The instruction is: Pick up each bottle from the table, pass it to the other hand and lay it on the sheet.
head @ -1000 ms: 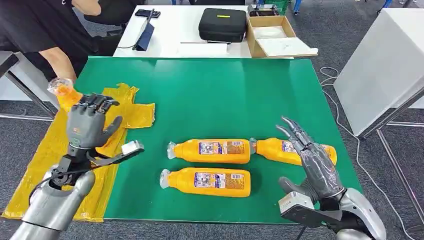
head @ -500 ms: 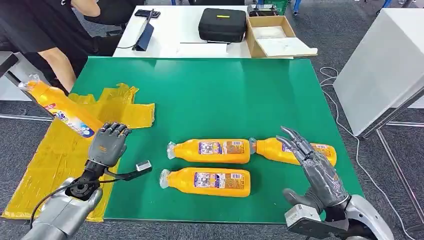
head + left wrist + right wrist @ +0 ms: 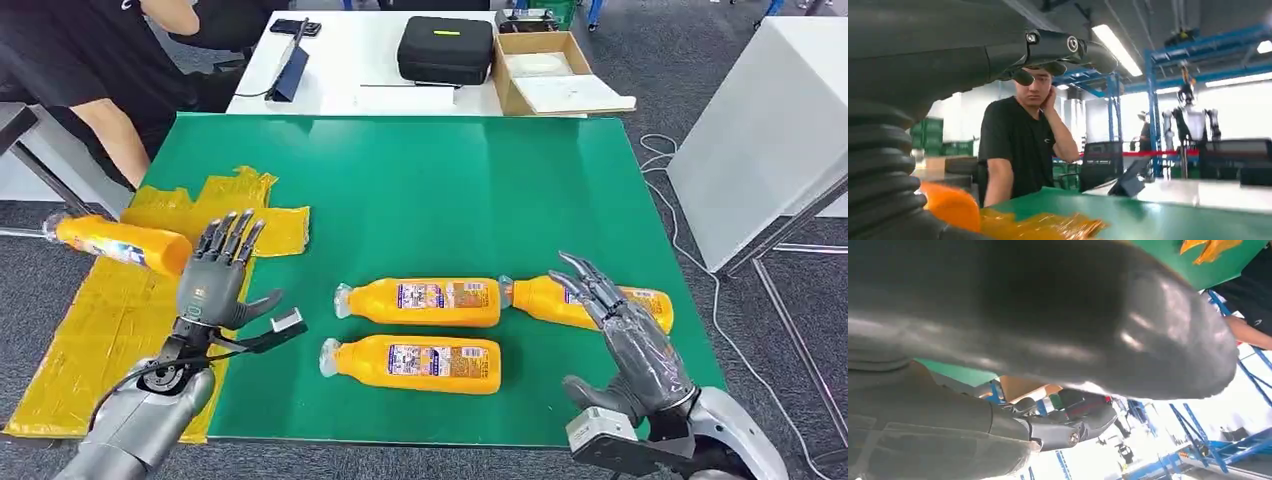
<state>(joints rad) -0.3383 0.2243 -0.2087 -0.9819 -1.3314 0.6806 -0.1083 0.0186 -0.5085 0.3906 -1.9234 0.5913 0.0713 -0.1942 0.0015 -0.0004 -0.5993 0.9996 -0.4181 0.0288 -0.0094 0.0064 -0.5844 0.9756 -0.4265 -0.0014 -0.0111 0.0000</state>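
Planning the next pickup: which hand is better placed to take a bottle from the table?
Probably the right hand: open, beside the rightmost bottle. The left hand is over by the yellow sheet.

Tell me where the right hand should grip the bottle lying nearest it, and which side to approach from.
Probably around the middle of the rightmost bottle, from above. It lies flat on the green table, cap toward the neighbouring bottle, so its long labelled body is the widest free part. The right hand hovers open over its far end; the fingers could close across the body.
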